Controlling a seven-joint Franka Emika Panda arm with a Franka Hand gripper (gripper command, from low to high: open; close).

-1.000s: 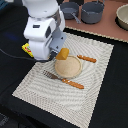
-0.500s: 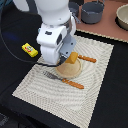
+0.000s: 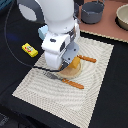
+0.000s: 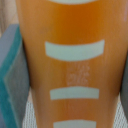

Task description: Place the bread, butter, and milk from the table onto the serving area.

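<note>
Bread over the plate, butter out on the desk.
The orange loaf (image 4: 70,65) with pale score marks sits above the tan plate (image 3: 71,71) on the striped placemat (image 3: 95,95); the yellow butter (image 3: 29,49) lies apart on the black desk (image 3: 15,70).

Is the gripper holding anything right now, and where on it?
Apparently the bread: it fills the wrist view, with grey fingers against its long sides. The exterior view shows it over the plate.
</note>
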